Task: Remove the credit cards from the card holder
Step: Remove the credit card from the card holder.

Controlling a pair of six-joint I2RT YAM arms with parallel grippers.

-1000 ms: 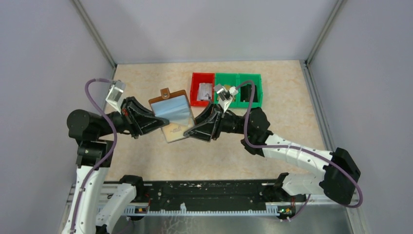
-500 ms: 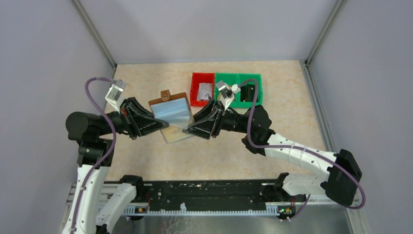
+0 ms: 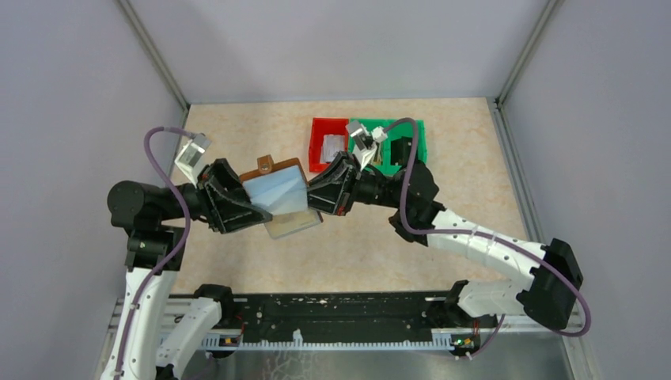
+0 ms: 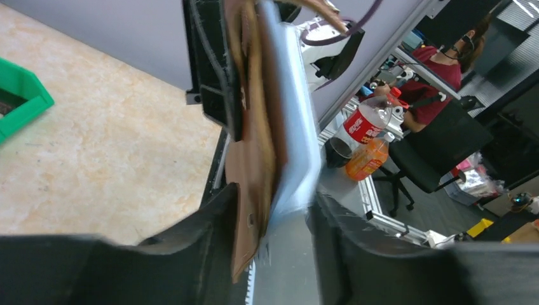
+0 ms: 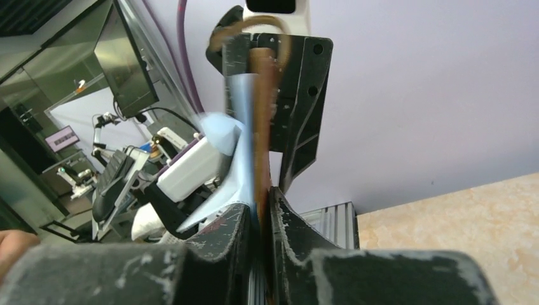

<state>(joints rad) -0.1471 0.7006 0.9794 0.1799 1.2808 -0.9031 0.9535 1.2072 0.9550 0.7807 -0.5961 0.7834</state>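
Note:
The brown card holder [image 3: 265,165] hangs in the air over the table, between my two grippers, tab pointing away. A pale blue flexible sheet [image 3: 275,190] covers its upper face, and a pale card [image 3: 294,225] sticks out below it. My right gripper [image 3: 312,198] is shut on the holder's right edge; in the right wrist view its jaws [image 5: 262,198] pinch the brown leather [image 5: 262,95] and the blue sheet [image 5: 240,143] together. My left gripper [image 3: 252,208] stands open around the left edge. In the left wrist view [image 4: 273,204], one finger touches the holder [image 4: 254,133], and the other stands apart from the sheet [image 4: 293,140].
A red bin [image 3: 327,146] and a green bin [image 3: 400,147] with small items stand behind my right gripper at the back of the beige table [image 3: 475,158]. Grey walls close in the table at the left, back and right.
My left gripper has opened and let go of the holder's left edge. My right gripper has closed on the right edge. The holder has shifted slightly toward the front.

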